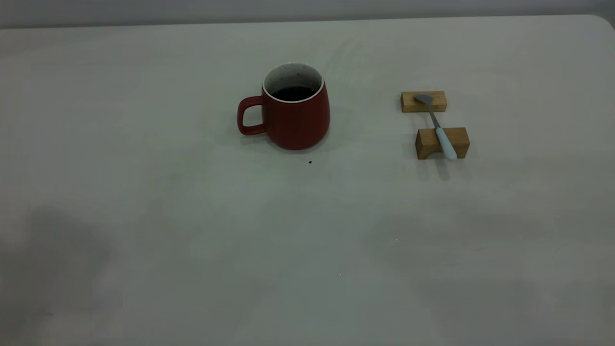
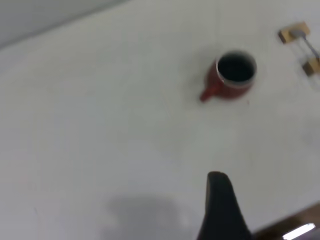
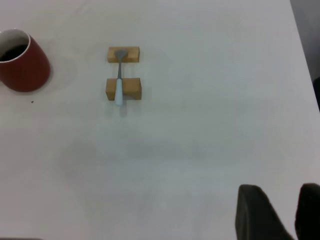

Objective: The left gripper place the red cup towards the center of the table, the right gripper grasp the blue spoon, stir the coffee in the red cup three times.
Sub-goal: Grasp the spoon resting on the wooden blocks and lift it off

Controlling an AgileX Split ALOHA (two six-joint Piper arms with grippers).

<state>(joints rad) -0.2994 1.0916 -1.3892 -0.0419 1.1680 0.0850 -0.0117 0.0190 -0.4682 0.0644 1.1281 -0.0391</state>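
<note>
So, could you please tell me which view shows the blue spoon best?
The exterior view: the blue spoon lies clearly across both wooden blocks. The right wrist view shows it smaller, from above; the left wrist view catches only a blurred part at the edge.

the table (image 1: 144,230) lies bare across its whole near half and its left side. the only standing things sit in the far half: the red cup (image 1: 296,113) near the middle, its handle (image 1: 250,116) sticking out at 9 o'clock, and two tan wooden blocks (image 1: 442,142) well apart from it at its 3 o'clock. a wide open lane runs between cup and blocks. the blue spoon (image 1: 438,129) bridges the two blocks, raised off the tabletop, with a gap under its stem between them; its handle end overhangs the nearer block at 6 o'clock. nothing stands over the cup's open mouth. a small dark speck (image 1: 310,162) lies at the cup's 6 o'clock.
</note>
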